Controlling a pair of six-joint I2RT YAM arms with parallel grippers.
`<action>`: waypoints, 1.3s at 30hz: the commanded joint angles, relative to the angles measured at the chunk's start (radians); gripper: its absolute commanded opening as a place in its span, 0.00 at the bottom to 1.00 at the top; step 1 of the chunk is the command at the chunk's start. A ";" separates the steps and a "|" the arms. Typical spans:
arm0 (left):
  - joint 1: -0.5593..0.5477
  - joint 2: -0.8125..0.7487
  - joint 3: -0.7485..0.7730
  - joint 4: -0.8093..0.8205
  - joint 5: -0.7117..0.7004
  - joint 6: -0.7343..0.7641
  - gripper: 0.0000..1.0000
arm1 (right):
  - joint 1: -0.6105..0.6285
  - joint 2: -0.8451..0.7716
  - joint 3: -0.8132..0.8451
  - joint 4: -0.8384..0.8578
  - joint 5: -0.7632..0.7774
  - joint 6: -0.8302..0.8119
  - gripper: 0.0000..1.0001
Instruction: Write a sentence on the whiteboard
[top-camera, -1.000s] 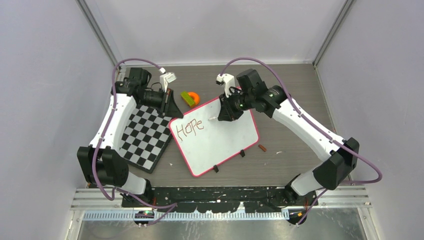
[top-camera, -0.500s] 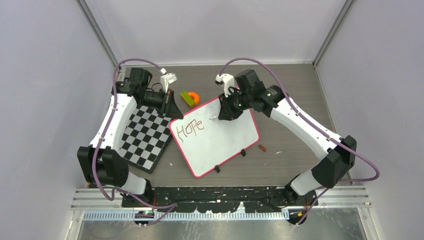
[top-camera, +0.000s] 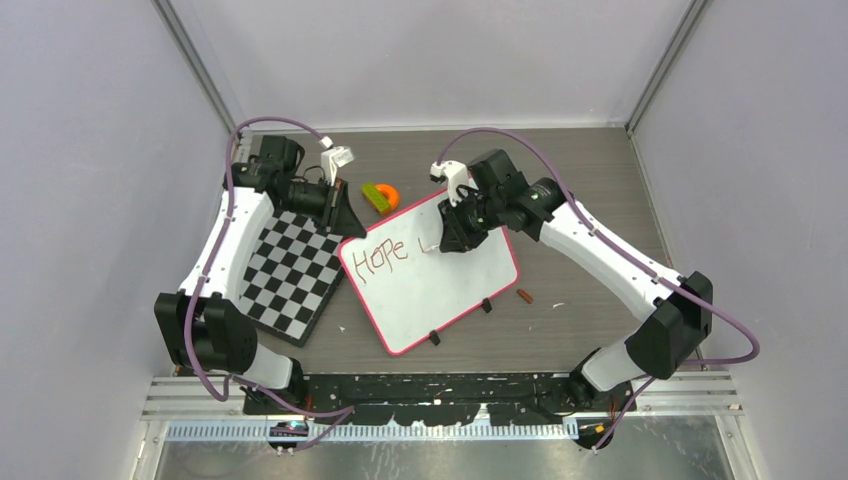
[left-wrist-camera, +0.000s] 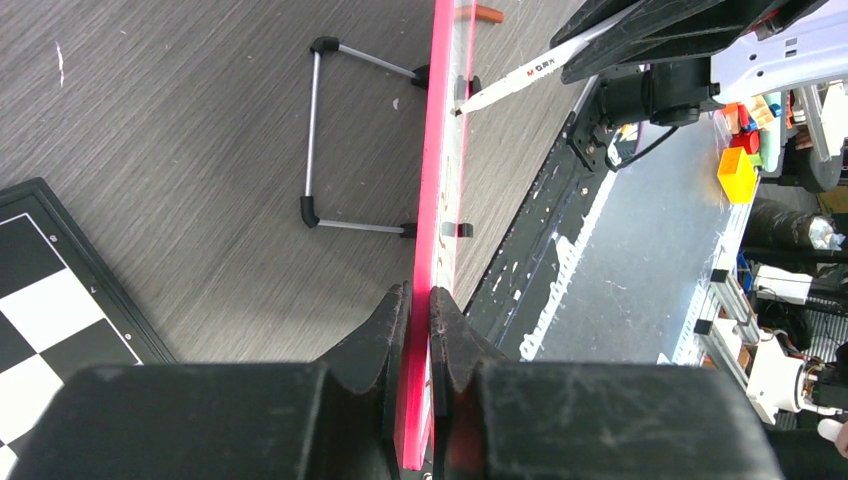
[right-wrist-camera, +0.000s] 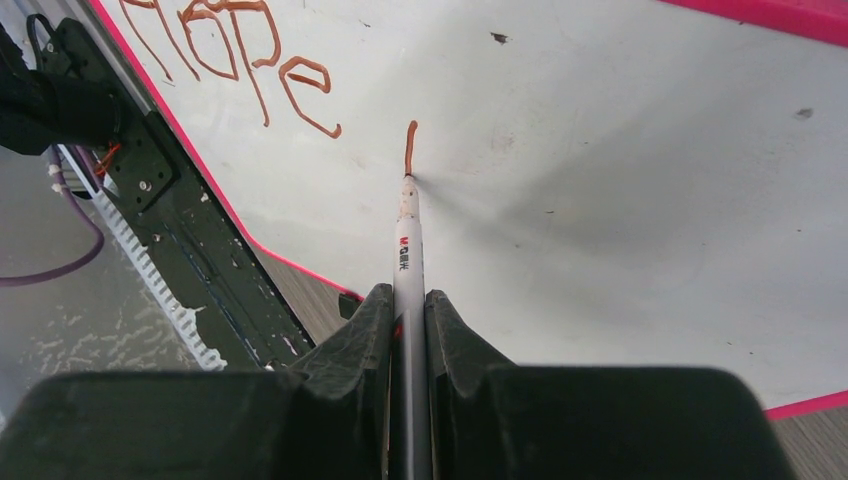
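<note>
The whiteboard (top-camera: 440, 290) with its pink-red rim lies tilted at the table's middle; it fills the right wrist view (right-wrist-camera: 620, 200) and shows edge-on in the left wrist view (left-wrist-camera: 440, 150). The sentence (top-camera: 382, 255) reads "Hope" in reddish-brown, also in the right wrist view (right-wrist-camera: 240, 50), with a short new stroke (right-wrist-camera: 410, 145) after it. My right gripper (top-camera: 447, 235) is shut on a white marker (right-wrist-camera: 405, 255), its tip touching the board at the stroke's end. My left gripper (top-camera: 345, 222) is shut on the board's upper left rim (left-wrist-camera: 420, 330).
A black-and-white checkerboard (top-camera: 290, 270) lies left of the board, under my left arm. A green and orange toy (top-camera: 380, 196) sits behind the board. A small brown cap (top-camera: 524, 295) lies on the table right of the board. A wire stand (left-wrist-camera: 330, 140) shows beneath the board.
My right gripper has moved the marker down the board toward the near side, drawing a short vertical stroke after "Hope". The left gripper and the board have not moved.
</note>
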 joint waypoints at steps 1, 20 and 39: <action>-0.018 -0.009 0.006 -0.043 -0.011 0.016 0.00 | 0.003 -0.031 0.079 0.017 0.017 -0.017 0.00; -0.018 -0.023 -0.003 -0.043 -0.017 0.018 0.00 | 0.004 0.045 0.147 0.047 0.063 -0.016 0.00; -0.019 -0.020 -0.004 -0.041 -0.015 0.017 0.00 | -0.033 -0.038 0.099 0.014 0.049 -0.030 0.00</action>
